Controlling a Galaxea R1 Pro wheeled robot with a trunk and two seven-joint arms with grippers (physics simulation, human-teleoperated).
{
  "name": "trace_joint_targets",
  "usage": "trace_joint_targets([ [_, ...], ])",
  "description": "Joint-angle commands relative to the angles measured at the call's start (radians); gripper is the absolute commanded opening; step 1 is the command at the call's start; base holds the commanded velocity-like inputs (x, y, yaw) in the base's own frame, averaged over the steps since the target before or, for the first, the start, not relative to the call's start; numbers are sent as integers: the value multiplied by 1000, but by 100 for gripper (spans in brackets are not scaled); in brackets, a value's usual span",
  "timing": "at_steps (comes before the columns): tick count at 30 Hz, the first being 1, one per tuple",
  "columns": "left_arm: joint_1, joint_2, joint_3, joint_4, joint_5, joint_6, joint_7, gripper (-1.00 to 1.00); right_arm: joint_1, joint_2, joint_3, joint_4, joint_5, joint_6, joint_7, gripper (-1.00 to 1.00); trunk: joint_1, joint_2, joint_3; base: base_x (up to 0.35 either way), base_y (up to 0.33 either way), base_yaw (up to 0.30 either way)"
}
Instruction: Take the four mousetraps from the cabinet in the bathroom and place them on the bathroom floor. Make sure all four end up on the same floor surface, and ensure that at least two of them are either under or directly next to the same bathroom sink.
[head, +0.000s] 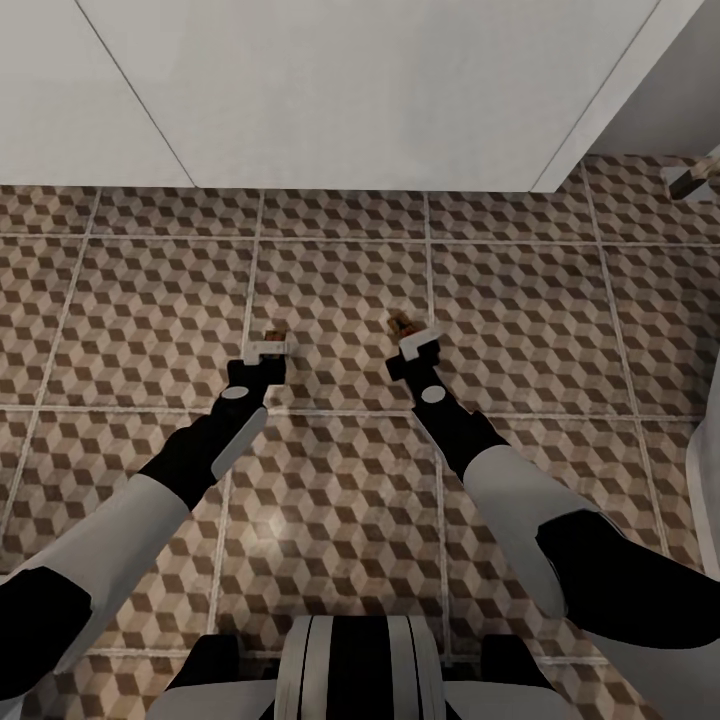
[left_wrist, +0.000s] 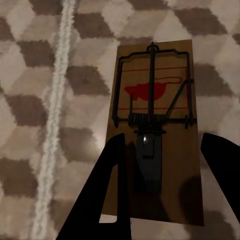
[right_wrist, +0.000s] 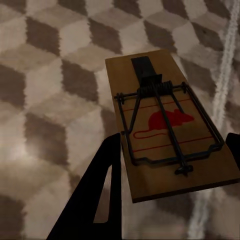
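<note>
Left claw (head: 268, 350): from my head camera I see it stretched forward and down over the bathroom floor (head: 340, 500), a small brown scrap showing at its tip. On the left wrist camera its two dark fingers (left_wrist: 107, 195) stand either side of the near end of a mousetrap; I read it as closed on the board, though actual contact at the edges is hard to confirm.
Left mousetrap (left_wrist: 155, 130): tan board, dark wire bar and spring, red mouse print. The head view gives me only a speck (head: 276, 333); the wrist view supplies all the detail. Its near end stops just short of the frame edge.
Right claw (head: 412, 340): reaches forward on the right side, well apart from the left one. On its wrist camera one dark finger (right_wrist: 97, 195) lies along the board's side; the other is barely a sliver at the frame edge. I take it as gripping the board.
Right mousetrap (right_wrist: 167, 130): same make, tilted, with the spring end pointing away from the claw. Head view shows a tiny brown tip only (head: 399, 322).
Height above floor: I cannot tell from any view whether either trap touches the tiles.
Bathroom floor: brown-and-beige cube tiles with pale grout, beneath both traps.
White unit (head: 330, 90): plain white panels ahead of the claws, top cut off; I cannot identify it.
Far right edge: small tan-and-grey object (head: 697, 175), cropped, unidentifiable.
</note>
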Motion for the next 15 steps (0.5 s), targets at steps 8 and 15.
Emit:
trace_joint_targets([
  [8,-1,3,-9,11,7,-36,8,-100,0,0,2,2,6,-2,26,-100,0,0,-1,5,0,0],
  [15,-1,2,-11,12,7,-43,8,-100,0,0,2,12,6,-30,27,-100,0,0,-1,212,0,0],
])
